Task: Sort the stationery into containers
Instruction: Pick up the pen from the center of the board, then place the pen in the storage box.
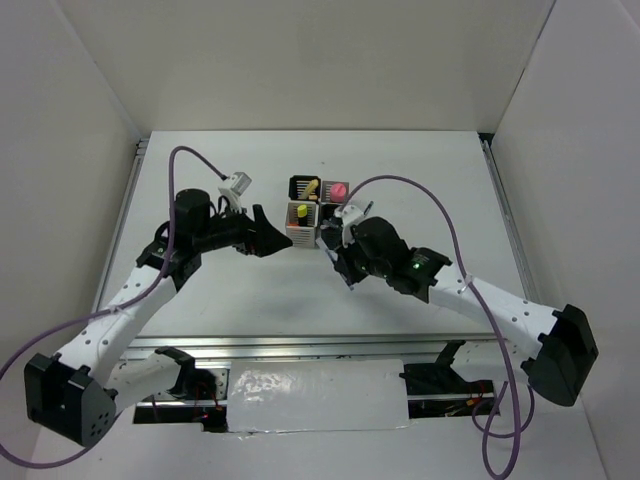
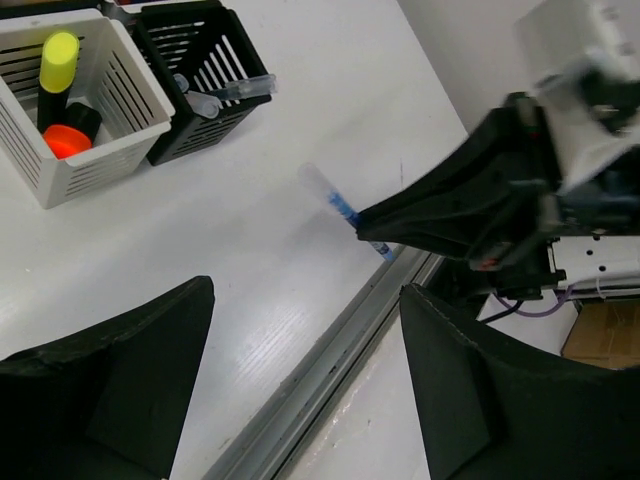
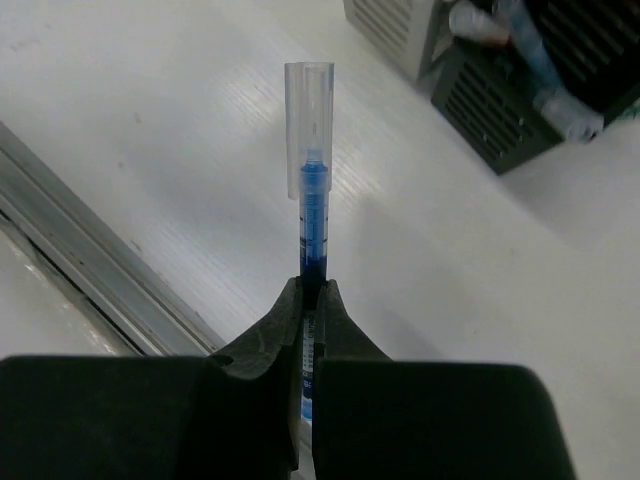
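My right gripper (image 3: 311,295) is shut on a thin blue pen (image 3: 311,190) with a clear cap and holds it above the table, cap pointing away. In the left wrist view the pen (image 2: 345,210) sticks out of the right gripper's fingers (image 2: 440,215). The four cups cluster at the table's middle (image 1: 312,205). A white cup (image 2: 75,110) holds a yellow and an orange highlighter. A black cup (image 2: 200,75) beside it holds clear-capped pens. My left gripper (image 2: 305,300) is open and empty, just left of the cups in the top view (image 1: 280,238).
A metal rail (image 2: 330,360) runs along the table's near edge below both grippers. In the top view the two rear cups hold a peach highlighter (image 1: 308,187) and a round pink object (image 1: 338,189). White walls enclose the table.
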`<action>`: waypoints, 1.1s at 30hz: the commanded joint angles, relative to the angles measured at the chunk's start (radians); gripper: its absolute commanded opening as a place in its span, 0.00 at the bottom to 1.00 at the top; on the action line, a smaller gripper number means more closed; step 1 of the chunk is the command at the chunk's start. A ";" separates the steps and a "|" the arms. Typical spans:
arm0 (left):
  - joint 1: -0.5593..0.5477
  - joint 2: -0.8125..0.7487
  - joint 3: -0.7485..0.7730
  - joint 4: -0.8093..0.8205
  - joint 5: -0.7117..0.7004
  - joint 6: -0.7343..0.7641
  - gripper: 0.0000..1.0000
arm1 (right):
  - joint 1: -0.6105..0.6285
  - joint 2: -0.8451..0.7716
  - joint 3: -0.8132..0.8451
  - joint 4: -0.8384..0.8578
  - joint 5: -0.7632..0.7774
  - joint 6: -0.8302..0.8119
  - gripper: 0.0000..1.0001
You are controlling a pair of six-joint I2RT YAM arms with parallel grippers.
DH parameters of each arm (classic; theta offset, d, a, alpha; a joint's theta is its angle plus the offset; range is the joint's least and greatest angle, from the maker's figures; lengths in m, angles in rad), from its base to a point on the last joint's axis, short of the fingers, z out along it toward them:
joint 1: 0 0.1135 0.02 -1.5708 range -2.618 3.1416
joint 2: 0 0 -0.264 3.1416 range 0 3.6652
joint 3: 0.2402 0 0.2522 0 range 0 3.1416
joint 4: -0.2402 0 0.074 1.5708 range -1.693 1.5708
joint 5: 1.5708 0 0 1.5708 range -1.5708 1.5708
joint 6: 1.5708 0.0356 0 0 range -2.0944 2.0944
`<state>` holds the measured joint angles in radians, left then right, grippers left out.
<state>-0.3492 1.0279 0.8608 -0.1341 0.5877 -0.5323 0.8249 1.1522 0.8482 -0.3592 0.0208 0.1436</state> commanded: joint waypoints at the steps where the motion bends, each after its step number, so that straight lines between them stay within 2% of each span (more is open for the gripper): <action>1: -0.004 0.069 0.081 0.041 -0.014 -0.037 0.86 | 0.005 0.029 0.127 0.042 -0.040 -0.026 0.00; 5: -0.004 0.106 0.067 0.105 0.014 -0.086 0.82 | 0.006 0.049 0.189 0.020 -0.071 -0.021 0.00; 17: -0.007 0.149 0.038 0.244 0.052 -0.251 0.80 | 0.023 0.102 0.267 -0.001 -0.116 -0.038 0.00; 24: -0.005 0.187 0.040 0.238 0.021 -0.271 0.76 | 0.025 0.127 0.327 -0.014 -0.128 -0.022 0.00; 27: -0.005 0.199 0.046 0.252 0.030 -0.287 0.72 | 0.034 0.135 0.338 -0.014 -0.131 -0.022 0.00; 33: -0.005 0.199 0.050 0.286 0.047 -0.302 0.55 | 0.054 0.149 0.344 -0.018 -0.142 -0.032 0.00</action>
<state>-0.3508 1.2289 0.8967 0.0849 0.6117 -0.8177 0.8612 1.2949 1.1442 -0.3824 -0.0986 0.1211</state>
